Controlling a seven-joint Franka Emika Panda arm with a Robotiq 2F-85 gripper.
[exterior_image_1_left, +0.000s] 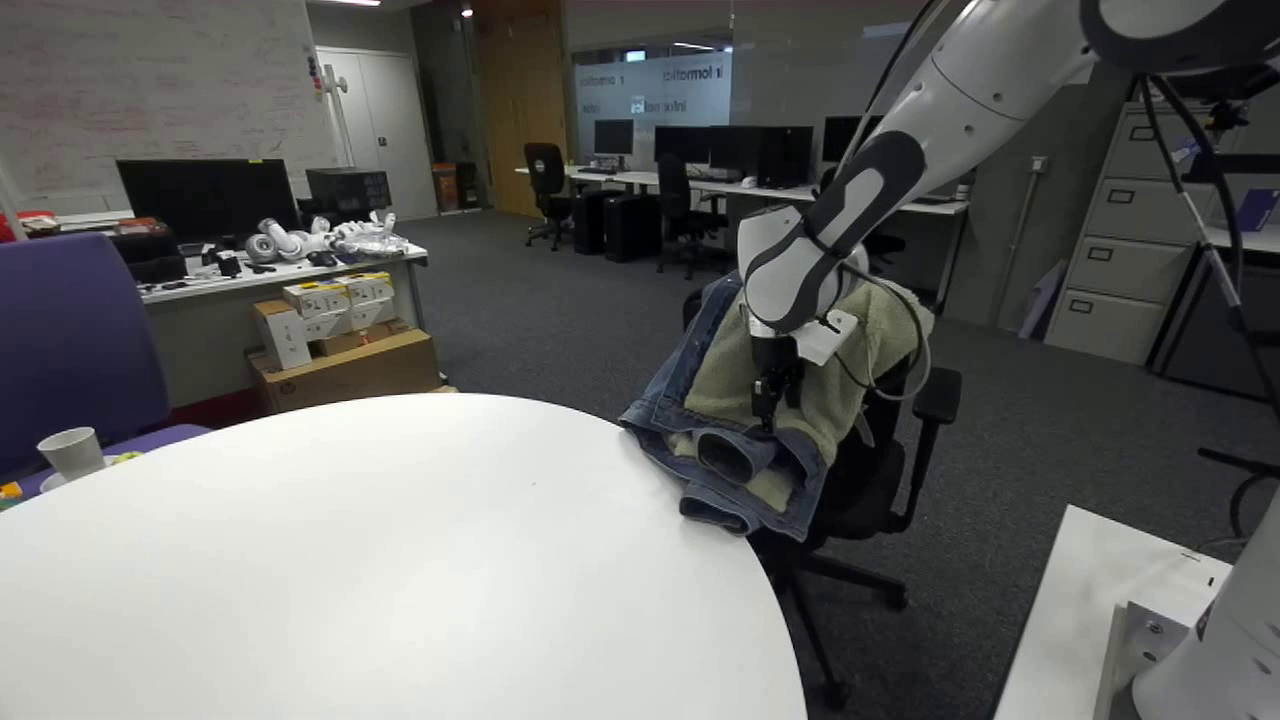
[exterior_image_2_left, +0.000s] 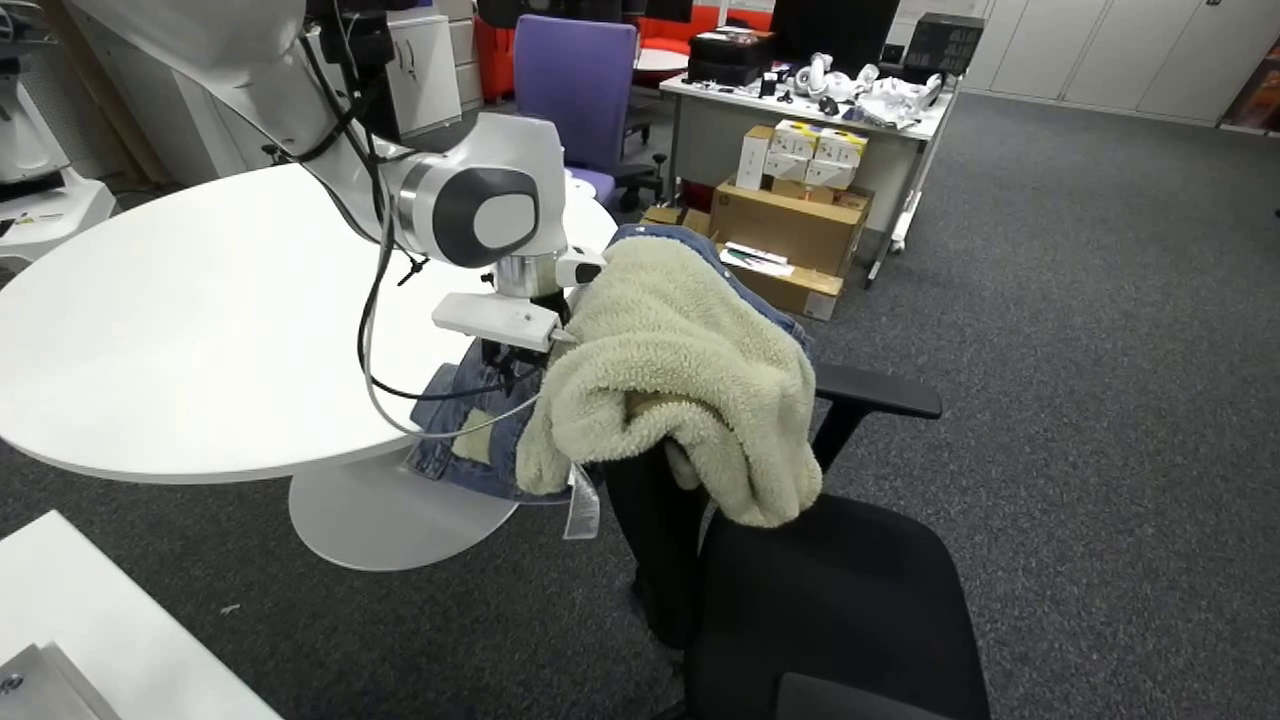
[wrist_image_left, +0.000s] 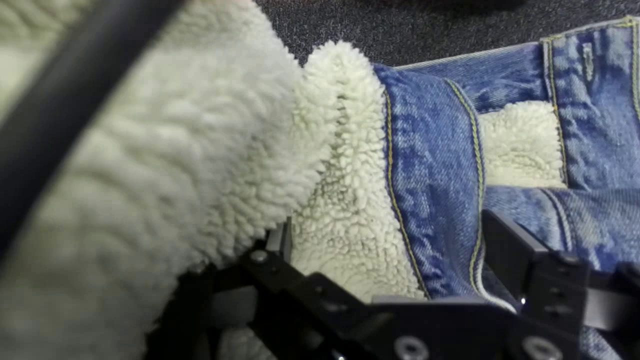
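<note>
A blue denim jacket with cream fleece lining (exterior_image_1_left: 715, 375) is draped over the back of a black office chair (exterior_image_2_left: 820, 600), its lower part reaching the table's edge. My gripper (exterior_image_1_left: 778, 410) points down over the folded inside of the jacket in an exterior view. Wide apart in the wrist view, the fingers (wrist_image_left: 505, 245) stand on either side of fleece and a stitched denim band (wrist_image_left: 430, 175), without clamping them. Whether the tips touch cloth is unclear. A fleece bulge (wrist_image_left: 210, 150) covers part of the left finger. In an exterior view fleece (exterior_image_2_left: 690, 370) hides part of the gripper.
A round white table (exterior_image_1_left: 430, 570) stands beside the chair. The chair's armrest (exterior_image_2_left: 880, 390) sticks out near the jacket. Cables (exterior_image_2_left: 375, 330) hang in a loop from the arm. A white label (exterior_image_2_left: 583, 505) dangles off the jacket. Behind are a purple chair (exterior_image_2_left: 575, 90) and cardboard boxes (exterior_image_2_left: 790, 235).
</note>
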